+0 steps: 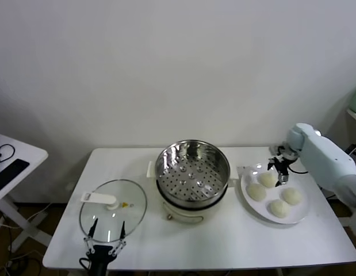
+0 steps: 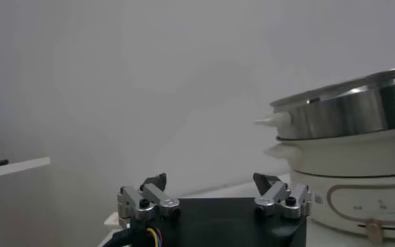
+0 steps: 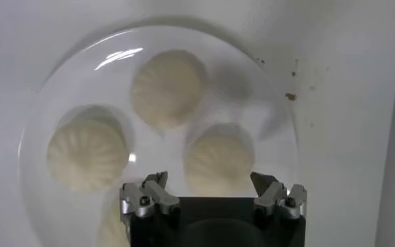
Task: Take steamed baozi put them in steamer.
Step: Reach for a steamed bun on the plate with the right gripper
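Note:
Four cream-white baozi lie on a white plate (image 1: 246,199) at the right: one at the far side (image 1: 268,179), one on the left (image 1: 256,192), one on the right (image 1: 291,195) and one at the front (image 1: 279,209). My right gripper (image 1: 279,169) hangs open just above the far baozi. In the right wrist view the gripper (image 3: 210,180) is open with one baozi (image 3: 219,156) between its jaws, not touched; two others (image 3: 169,87) (image 3: 88,153) lie beyond. The steamer (image 1: 192,172), a steel basket on a cream pot base, stands empty at the table's middle. My left gripper (image 1: 107,229) is open and empty at the front left.
A round glass lid (image 1: 123,215) with a white handle lies flat at the front left, under my left gripper. In the left wrist view my left gripper (image 2: 210,181) sits beside the steamer (image 2: 358,114). A side table (image 1: 16,158) stands at the far left.

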Tool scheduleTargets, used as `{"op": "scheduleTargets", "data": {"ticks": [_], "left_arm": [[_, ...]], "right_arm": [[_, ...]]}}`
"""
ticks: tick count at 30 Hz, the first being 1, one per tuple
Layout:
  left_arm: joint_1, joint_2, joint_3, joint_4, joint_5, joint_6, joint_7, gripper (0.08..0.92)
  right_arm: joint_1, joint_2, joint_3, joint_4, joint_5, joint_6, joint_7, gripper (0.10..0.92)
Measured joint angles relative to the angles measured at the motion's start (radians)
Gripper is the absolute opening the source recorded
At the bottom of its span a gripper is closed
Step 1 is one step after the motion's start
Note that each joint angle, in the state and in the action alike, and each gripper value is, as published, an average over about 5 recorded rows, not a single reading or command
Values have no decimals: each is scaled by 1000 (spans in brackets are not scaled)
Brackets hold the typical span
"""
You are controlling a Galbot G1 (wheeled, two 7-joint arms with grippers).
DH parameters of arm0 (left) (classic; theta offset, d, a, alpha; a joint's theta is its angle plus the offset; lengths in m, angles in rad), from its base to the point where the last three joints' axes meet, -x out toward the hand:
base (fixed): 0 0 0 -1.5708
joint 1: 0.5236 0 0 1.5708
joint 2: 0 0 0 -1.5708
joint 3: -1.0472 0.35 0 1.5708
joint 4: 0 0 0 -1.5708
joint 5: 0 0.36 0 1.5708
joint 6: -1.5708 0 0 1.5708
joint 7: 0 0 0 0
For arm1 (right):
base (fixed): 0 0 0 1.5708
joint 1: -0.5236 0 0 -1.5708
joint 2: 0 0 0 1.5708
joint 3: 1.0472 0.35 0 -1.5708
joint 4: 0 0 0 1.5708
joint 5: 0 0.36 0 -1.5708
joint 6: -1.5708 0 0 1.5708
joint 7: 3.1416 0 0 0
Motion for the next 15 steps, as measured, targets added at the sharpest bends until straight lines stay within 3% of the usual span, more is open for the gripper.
{"op": "scheduleTargets", "data": {"ticks": [15], "left_arm": [[-10,1,1,19,15,-10,0,823]], "right_arm": [[-20,47,114,-87,-97,35,22,823]]}}
